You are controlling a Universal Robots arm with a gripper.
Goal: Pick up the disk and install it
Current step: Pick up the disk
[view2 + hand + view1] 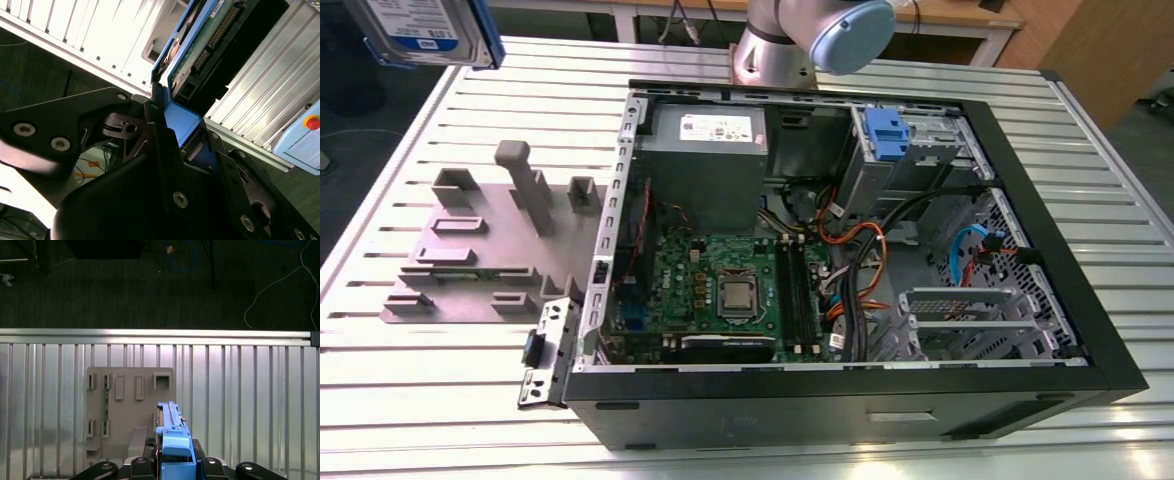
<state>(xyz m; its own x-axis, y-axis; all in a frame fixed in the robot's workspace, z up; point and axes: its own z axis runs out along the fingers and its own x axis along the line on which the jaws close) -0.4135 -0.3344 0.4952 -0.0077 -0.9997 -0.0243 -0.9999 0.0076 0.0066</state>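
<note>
Disk [424, 30] hung in the air at the exterior view's upper left, over the far corner of the slatted table [454, 420], well apart from the open computer case [854, 400]. In the second wrist view the gripper [187, 132] had its jaws pinching the blue rail at one end of the disk [210, 35], one finger either side of the plastic. The circuit-board side and connector edge showed beyond the grip.

Judged reason for that hold: gripping the rail end leaves the drive body free and keeps the fingers off the board.

In the first wrist view the disk [172, 427] stood edge-on over the grey fixture plate [127, 415], which carried several empty holders.

Around it:
- Bare blue clip [886, 135] sat in the drive bay at the case's far corner.
- Grey power supply box [707, 165] sat beside that bay.
- Orange and black cables [861, 235] crossed between motherboard [720, 270] and bay.
- Arm base [781, 55] stood just behind the case.

Likely obstacles, as a judgement: the cable bundle and the case walls crowding the bay.
</note>
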